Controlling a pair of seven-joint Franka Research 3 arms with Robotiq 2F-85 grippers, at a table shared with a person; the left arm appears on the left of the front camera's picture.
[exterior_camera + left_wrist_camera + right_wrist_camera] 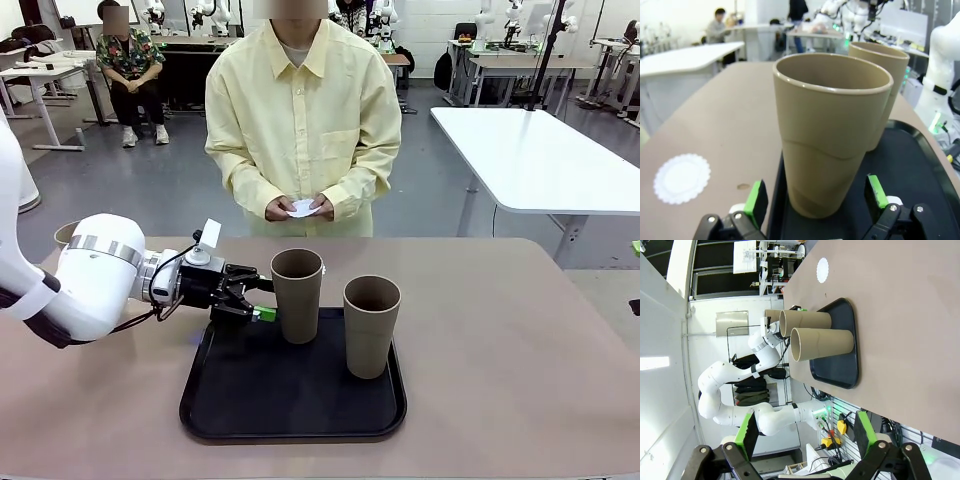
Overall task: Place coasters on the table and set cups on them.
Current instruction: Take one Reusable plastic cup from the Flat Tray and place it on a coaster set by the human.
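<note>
The left gripper (262,298) is positioned with jaws spread, flanking a cup (298,295) on the tray (290,420), presumably for grasping (a coaster (681,178) is laid behind the cup). The right gripper (805,432) is held spread and empty.

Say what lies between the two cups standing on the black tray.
Nothing. In the front view, only a bare strip of the black tray separates the left cup from the right cup; they stand apart, not touching.

Black tray (260,392), white table (540,160) farther back
</note>
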